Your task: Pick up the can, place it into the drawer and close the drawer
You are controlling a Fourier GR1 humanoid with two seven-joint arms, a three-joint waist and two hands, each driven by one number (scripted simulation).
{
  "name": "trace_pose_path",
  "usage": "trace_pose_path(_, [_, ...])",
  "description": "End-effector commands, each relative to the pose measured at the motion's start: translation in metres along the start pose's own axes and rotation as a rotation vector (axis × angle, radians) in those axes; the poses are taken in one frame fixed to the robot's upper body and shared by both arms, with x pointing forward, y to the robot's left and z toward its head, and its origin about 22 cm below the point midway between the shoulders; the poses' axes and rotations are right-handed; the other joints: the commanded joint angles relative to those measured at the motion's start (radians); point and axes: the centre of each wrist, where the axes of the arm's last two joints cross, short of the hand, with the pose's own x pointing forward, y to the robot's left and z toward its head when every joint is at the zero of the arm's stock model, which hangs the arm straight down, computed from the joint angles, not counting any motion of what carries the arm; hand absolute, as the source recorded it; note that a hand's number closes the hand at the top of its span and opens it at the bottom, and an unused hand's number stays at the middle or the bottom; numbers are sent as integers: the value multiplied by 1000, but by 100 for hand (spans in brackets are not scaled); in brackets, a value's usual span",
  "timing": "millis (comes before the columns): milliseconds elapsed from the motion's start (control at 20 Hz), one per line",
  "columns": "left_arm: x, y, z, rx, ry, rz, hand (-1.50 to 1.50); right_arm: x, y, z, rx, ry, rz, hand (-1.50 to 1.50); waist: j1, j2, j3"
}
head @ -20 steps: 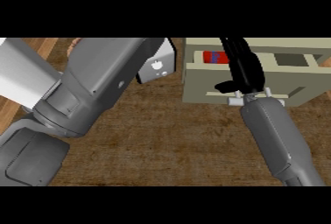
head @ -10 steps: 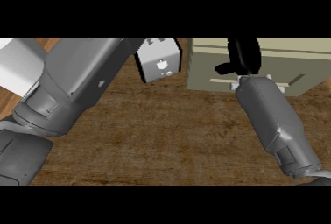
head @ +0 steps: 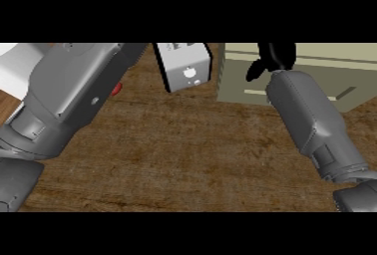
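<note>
This looks like a kitchen. A wooden counter top (head: 184, 149) with dark brown grain fills most of the head view, and at its far edge sits a cream-coloured drawer unit (head: 324, 74) with panelled fronts. Just left of that unit stands a small grey appliance-like box (head: 185, 67), also on the counter.

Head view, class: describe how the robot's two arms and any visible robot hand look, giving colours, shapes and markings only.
Both forearms are grey, smooth, rounded casings. The left forearm looks bulky, built of stepped segments, with a small pale dot on its side. The right forearm is slimmer and tapers, with a ridged, darker collar at its lower end. The right robot hand is glossy black with thin fingers. The left robot hand does not show.
</note>
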Motion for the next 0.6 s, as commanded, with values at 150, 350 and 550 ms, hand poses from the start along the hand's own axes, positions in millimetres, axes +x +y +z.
trace_pose_path(150, [-24,33,4,-7,-7,3,-150,24,-34,-39,-110,-5,-84,-150,21,-3,-4])
trace_pose_path(350, [-8,24,10,-21,-10,7,-150,18,-25,-30,-122,-17,-187,-150,16,-5,-1])
trace_pose_path(550, [-33,40,15,-13,11,1,-150,26,-30,-36,-131,-41,-222,-150,13,-8,-3])
